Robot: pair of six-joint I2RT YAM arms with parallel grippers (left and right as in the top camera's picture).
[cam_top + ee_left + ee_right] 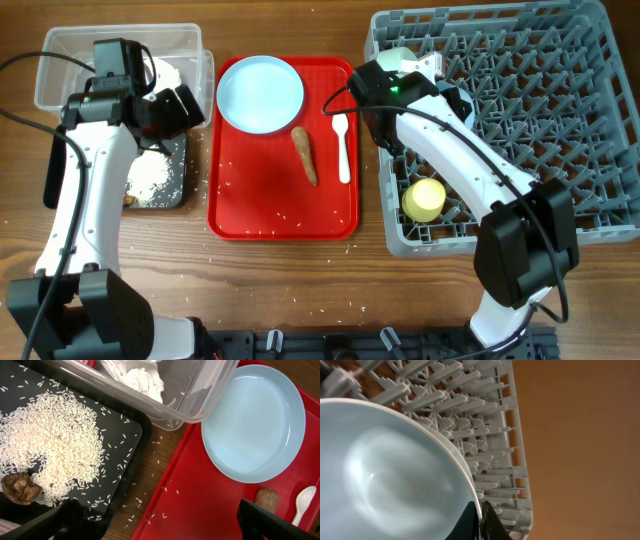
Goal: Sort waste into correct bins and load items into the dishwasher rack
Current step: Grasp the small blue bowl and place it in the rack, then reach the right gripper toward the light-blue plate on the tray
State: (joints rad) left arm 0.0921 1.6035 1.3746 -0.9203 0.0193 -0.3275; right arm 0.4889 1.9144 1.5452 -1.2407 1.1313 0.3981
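My right gripper (481,519) is shut on the rim of a pale blue bowl (385,475) and holds it over the left far corner of the grey dishwasher rack (540,100); the bowl also shows in the overhead view (400,57). A yellow cup (424,199) lies in the rack. My left gripper (160,527) is open and empty over the gap between the black tray (125,430) and the red tray. Rice crumbs (55,445) and a brown lump (20,489) lie in the black tray. The clear tub (200,395) holds white tissue (142,380).
The red serving tray (283,205) holds the pale blue plate (260,93), the brown stick (305,155) and the white spoon (343,145), with scattered rice grains. Loose grains also lie on the wooden table (200,255) around the trays.
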